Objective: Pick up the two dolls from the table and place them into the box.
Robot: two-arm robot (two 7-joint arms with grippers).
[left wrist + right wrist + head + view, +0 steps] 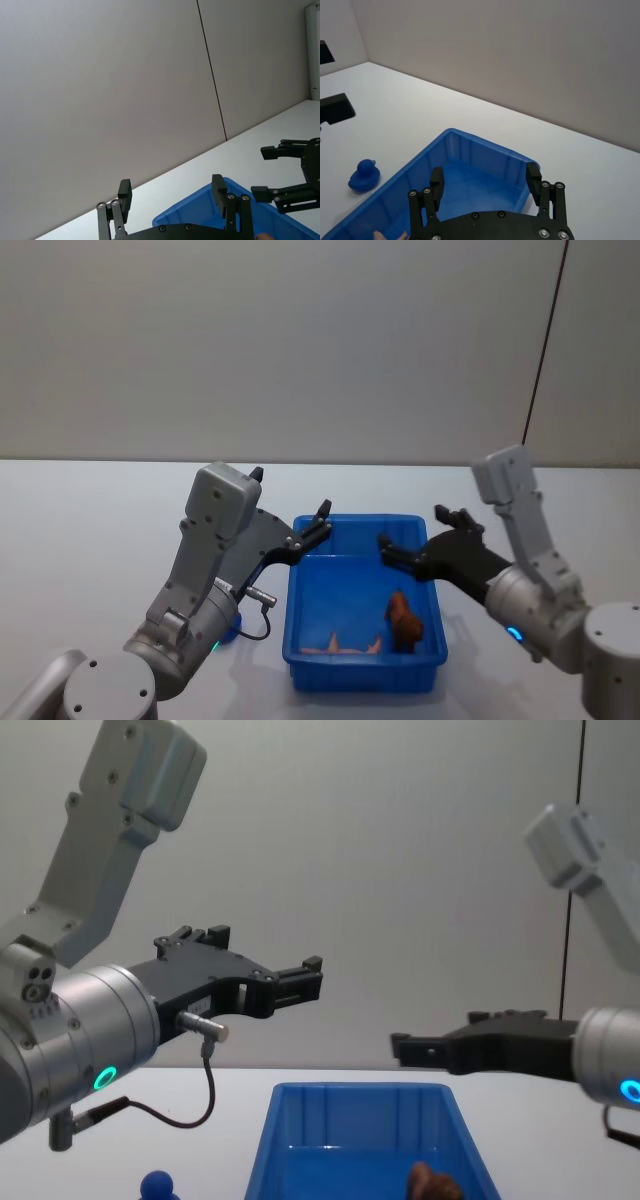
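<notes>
The reddish-brown doll (404, 620) lies inside the blue box (365, 677), toward its 4 o'clock side. The blue doll (364, 176) sits on the white bench (80, 520) just outside the box at 9 o'clock, by the left arm. The left gripper (171, 186) hangs above the box's 11 o'clock corner and the right gripper (485, 174) above its 1 o'clock corner. Both pairs of jaws are spread wide and empty.

Even, diffuse room light, moderately bright, with no glare. The white table (90, 530) and the grey wall (300, 340) are uniformly lit. The blue box (365, 677) casts a faint, soft-edged shadow on the table beside its base. Small lamps (103, 1077) glow teal-green on the left arm (90, 1030) and blue on the right arm (605, 1055).
</notes>
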